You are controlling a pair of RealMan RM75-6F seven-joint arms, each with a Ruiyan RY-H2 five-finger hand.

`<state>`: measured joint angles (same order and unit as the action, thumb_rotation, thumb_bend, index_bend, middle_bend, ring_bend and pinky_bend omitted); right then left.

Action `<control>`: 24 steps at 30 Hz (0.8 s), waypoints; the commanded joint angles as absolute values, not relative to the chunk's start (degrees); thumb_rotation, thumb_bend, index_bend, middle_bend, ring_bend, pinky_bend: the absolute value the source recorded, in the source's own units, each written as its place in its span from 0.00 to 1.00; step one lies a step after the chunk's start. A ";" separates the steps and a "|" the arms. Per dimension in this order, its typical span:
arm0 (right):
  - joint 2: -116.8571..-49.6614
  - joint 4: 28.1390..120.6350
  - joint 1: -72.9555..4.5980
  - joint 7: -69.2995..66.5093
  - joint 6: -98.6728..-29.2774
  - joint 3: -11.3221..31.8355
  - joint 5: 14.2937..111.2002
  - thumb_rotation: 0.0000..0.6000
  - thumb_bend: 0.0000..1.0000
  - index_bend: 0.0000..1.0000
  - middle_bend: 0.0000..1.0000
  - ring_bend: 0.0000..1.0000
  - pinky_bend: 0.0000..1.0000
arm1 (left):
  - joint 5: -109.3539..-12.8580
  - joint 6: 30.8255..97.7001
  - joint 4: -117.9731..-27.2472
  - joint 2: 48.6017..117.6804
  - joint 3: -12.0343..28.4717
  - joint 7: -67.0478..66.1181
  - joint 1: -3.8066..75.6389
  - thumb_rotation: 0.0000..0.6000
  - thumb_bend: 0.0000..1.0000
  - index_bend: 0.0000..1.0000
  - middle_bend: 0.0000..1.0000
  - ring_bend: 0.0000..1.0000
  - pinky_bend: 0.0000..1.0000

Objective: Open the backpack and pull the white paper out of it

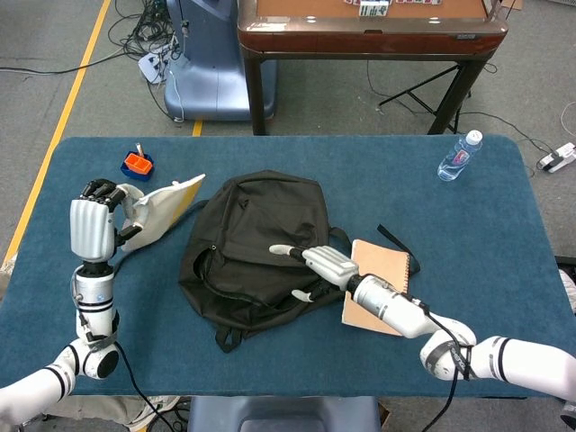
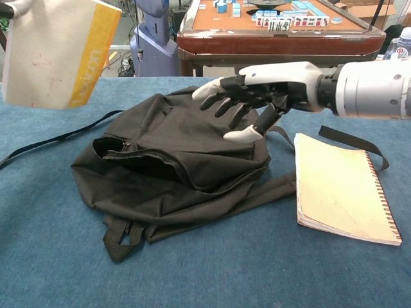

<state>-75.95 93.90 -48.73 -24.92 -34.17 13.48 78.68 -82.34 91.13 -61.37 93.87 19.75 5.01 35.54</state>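
Observation:
The black backpack [image 1: 256, 243] lies flat in the middle of the blue table, its zipped mouth gaping toward the front left [image 2: 138, 160]. My left hand [image 1: 94, 225] is off to the backpack's left, raised and gripping the white paper [image 1: 162, 209], which has a yellow band along one edge [image 2: 54, 51]. The paper is fully outside the bag. My right hand [image 1: 326, 263] hovers just above the backpack's right side with fingers spread [image 2: 247, 93] and nothing in it.
A tan spiral notebook [image 1: 378, 286] lies right of the backpack on a black strap. A small blue and orange object [image 1: 137, 166] sits at the back left, a water bottle [image 1: 459, 156] at the back right. Beyond the table stands a brown table [image 1: 369, 27].

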 commanded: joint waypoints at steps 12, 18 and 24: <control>-69.72 93.21 -45.48 -23.39 -39.94 13.13 75.50 1.00 0.30 0.08 0.14 0.12 0.21 | -85.58 83.18 -53.57 103.92 10.59 0.22 37.67 1.00 0.49 0.78 0.78 0.61 0.39; -68.89 91.87 -44.66 -20.67 -41.08 12.81 72.51 1.00 0.30 0.08 0.14 0.12 0.21 | -84.38 75.57 -62.95 100.73 7.61 -1.56 37.33 1.00 0.43 0.64 0.69 0.58 0.37; -67.86 91.08 -43.64 -19.47 -41.60 12.14 71.00 1.00 0.30 0.08 0.14 0.12 0.21 | -78.41 68.90 -77.08 92.64 8.96 -4.99 36.55 0.91 0.21 0.30 0.47 0.44 0.33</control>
